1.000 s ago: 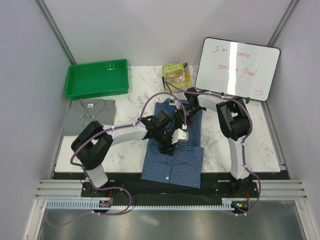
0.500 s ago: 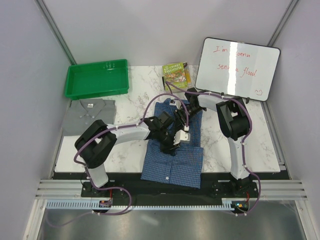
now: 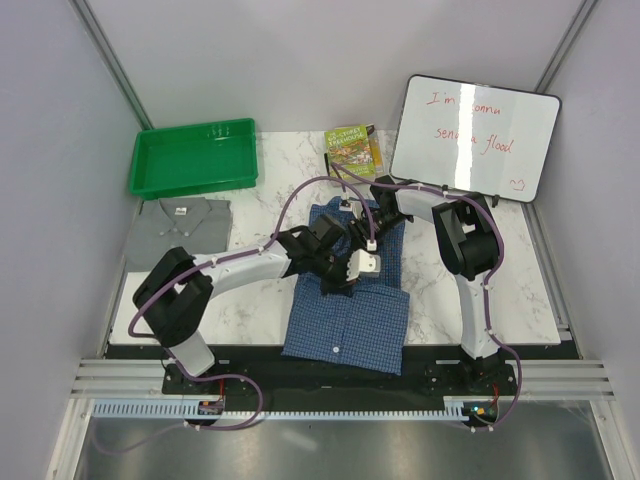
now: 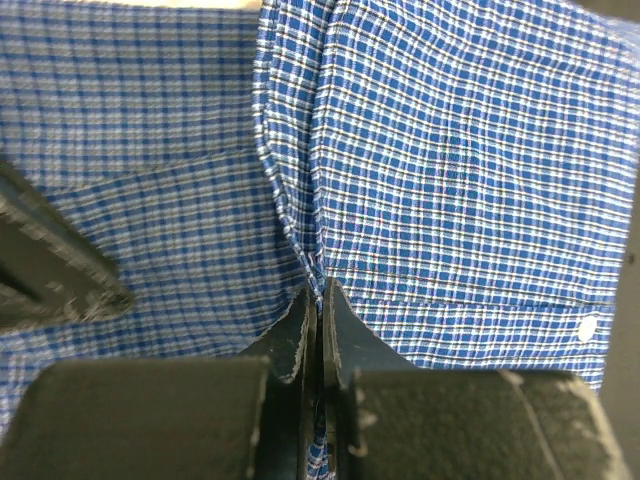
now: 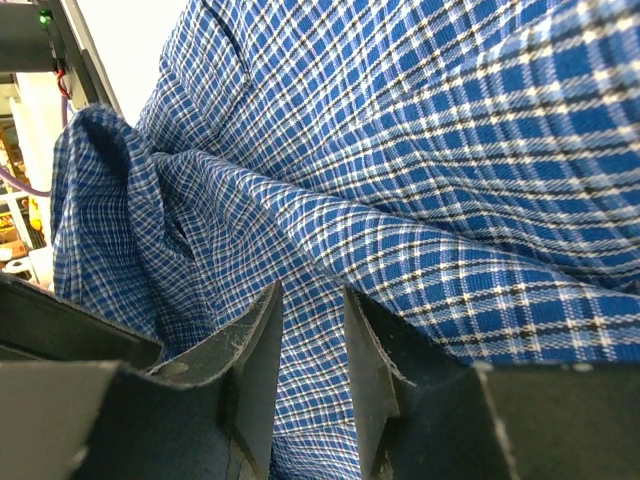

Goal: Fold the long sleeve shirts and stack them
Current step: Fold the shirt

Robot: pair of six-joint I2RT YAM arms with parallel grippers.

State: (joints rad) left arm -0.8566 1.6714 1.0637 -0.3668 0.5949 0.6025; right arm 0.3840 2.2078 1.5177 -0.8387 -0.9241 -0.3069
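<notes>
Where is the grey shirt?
In the top view, the grey shirt lies at the left edge of the table, right beside the green tray, left of the blue shirt.

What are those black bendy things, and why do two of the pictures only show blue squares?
Those are two robot arms bolted at the near edge of a table, and each ends in a two-finger gripper. The big picture looks down from above. The other two pictures come from small cameras on the arms' wrists. They are so close that the blue shirt and its little checks fill the view. On the marble table are that blue shirt, a folded grey shirt, a green tray, a small book and a whiteboard. The left gripper is shut on a fold of the blue shirt. The right gripper has its fingers a little apart with cloth between them. I can't tell whether they are pinching it.
</notes>
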